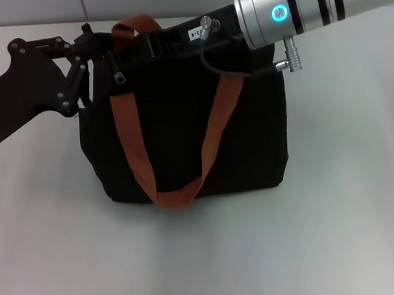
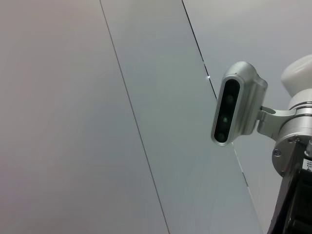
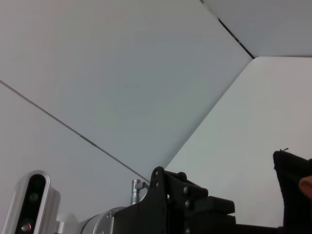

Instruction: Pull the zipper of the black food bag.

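Observation:
The black food bag (image 1: 183,135) stands upright in the middle of the white table, with orange-brown strap handles (image 1: 213,136) hanging down its front. The small silver zipper pull (image 1: 120,77) hangs at the bag's top left end. My left gripper (image 1: 93,39) reaches in from the left and is shut on the bag's top left corner, just above the pull. My right gripper (image 1: 167,41) lies along the bag's top edge, to the right of the pull. The right wrist view shows the left gripper (image 3: 195,207) and a raised bag corner (image 3: 292,190).
The white table (image 1: 347,198) spreads around the bag, with a grey wall behind it. The right arm's silver forearm (image 1: 295,8) crosses above the bag's top right. The left wrist view shows only wall panels and the right arm's wrist camera (image 2: 236,109).

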